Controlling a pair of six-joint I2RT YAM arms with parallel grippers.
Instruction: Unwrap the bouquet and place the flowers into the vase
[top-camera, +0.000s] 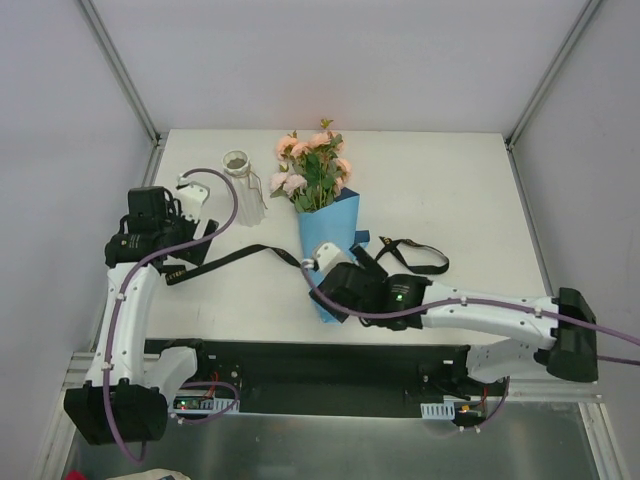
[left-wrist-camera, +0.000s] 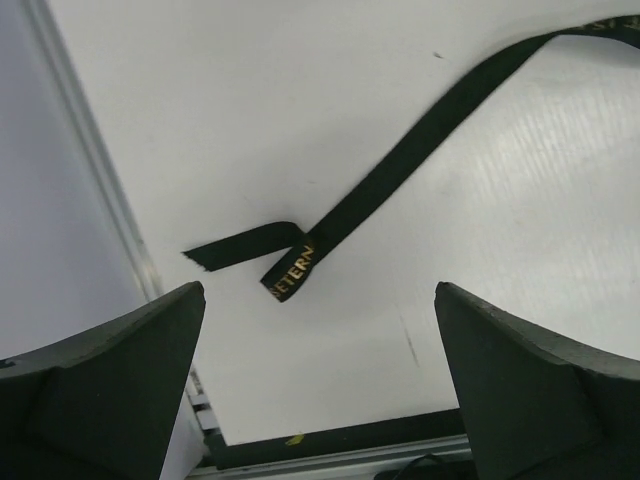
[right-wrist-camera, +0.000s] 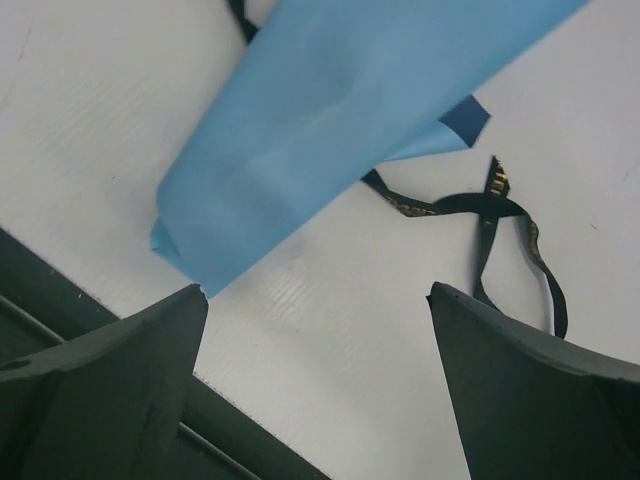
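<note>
Top external view
- Table: white, carrying all items listed.
- Bouquet: lies flat at centre, blooms toward the far edge, narrow end toward the arms.
- Flowers: peach-pink heads and green leaves, stems inside the blue paper cone.
- Vase: upright, left of the flower heads, near but apart from them; mouth holds nothing visible.
- Black ribbon: slack on the table, running from the left side to the cone, with loops to the cone's right. I cannot tell whether it passes around the paper.
- Left gripper: near the ribbon's left end.
- Right gripper: above the cone's narrow end.

Left wrist view
- Left gripper: fingers spread wide, nothing between them.
- Black ribbon: flat on the table, its end folded over and showing gold lettering, just ahead of the fingertips.

Right wrist view
- Right gripper: fingers spread wide, grasping nothing.
- Blue paper cone: its tip lies just ahead of the left-hand finger.
- Black ribbon: looped beside the paper.
</note>
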